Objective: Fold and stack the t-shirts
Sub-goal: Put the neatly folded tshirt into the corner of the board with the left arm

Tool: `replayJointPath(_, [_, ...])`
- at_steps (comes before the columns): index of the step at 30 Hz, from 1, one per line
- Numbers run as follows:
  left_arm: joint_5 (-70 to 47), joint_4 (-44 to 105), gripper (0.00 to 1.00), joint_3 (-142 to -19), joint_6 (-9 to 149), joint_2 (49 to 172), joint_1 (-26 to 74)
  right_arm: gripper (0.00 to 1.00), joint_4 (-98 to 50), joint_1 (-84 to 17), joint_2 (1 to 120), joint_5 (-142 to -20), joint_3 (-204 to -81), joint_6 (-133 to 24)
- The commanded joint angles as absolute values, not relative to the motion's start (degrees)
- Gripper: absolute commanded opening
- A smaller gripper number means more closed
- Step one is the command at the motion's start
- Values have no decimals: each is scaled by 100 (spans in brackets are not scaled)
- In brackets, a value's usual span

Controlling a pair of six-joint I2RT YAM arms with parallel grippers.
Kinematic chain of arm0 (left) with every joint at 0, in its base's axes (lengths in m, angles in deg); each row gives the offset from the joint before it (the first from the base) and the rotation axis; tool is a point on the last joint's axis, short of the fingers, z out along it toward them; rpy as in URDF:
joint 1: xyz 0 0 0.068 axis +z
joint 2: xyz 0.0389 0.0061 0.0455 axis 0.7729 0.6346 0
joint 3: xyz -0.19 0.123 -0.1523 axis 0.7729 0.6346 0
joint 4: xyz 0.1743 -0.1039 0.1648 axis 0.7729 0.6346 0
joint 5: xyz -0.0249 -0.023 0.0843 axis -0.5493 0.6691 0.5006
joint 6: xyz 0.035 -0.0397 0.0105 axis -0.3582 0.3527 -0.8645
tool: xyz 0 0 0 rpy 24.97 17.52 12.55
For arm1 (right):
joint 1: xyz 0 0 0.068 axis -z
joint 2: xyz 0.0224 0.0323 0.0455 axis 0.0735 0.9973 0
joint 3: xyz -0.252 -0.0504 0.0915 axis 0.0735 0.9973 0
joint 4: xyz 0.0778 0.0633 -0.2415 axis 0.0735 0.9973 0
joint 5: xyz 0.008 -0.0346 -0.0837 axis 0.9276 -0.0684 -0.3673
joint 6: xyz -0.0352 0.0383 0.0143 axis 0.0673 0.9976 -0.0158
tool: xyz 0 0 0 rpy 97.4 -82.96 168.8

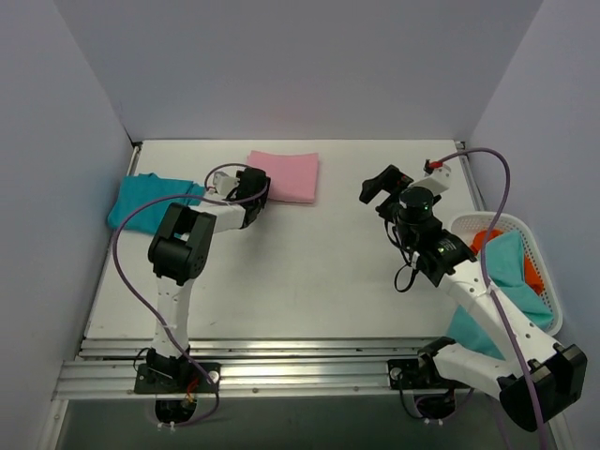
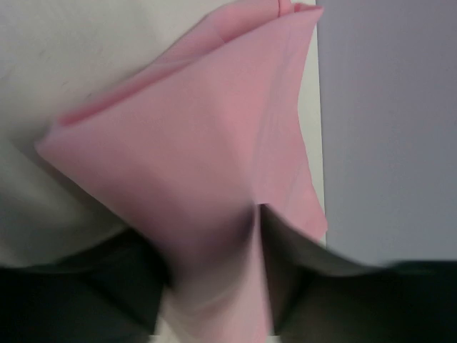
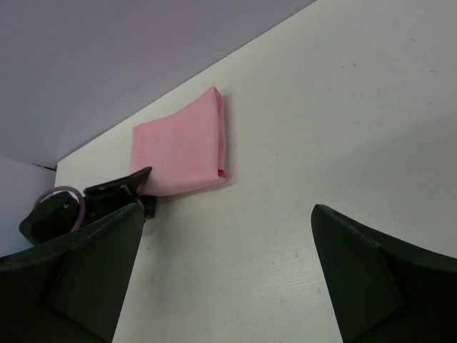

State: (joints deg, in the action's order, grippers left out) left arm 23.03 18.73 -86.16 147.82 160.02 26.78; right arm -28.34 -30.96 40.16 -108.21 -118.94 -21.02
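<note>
The left gripper (image 1: pixel 255 187) pinches the left edge of the folded pink t-shirt (image 1: pixel 289 175), seemingly to carry it for stacking (the right gripper (image 1: pixel 380 187) hangs open).

Folded t-shirt (image 1: pixel 284 176) lies on the worktop (image 1: pixel 309 272) at back centre. The left tool (image 1: pixel 255 187) is at its left near corner with cloth between the fingers, and a second t-shirt (image 1: pixel 150 199) lies further left of it. Right tool (image 1: pixel 380 187) sits well right of the folded t-shirt; basket (image 1: pixel 544 277) is farther right and nearer, with more t-shirts (image 1: pixel 504 261) in it.
</note>
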Motion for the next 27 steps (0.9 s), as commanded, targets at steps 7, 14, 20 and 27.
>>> replayJointPath(7, [707,2229,2,-10591,14027,17594,3373,100,-2793,-3085,3518,-10880,-11915,-2130])
replayJointPath(14, [268,3631,2,-11901,12035,17506,3944,100,-2854,-3058,3315,-10775,-11783,-2069])
replayJointPath(20, [497,4276,2,-11946,10943,16777,4366,100,-2951,-3050,3271,-10661,-11668,-2034])
replayJointPath(27, [153,4575,2,-11736,10256,16163,5017,100,-3127,-3041,3280,-10406,-11563,-1972])
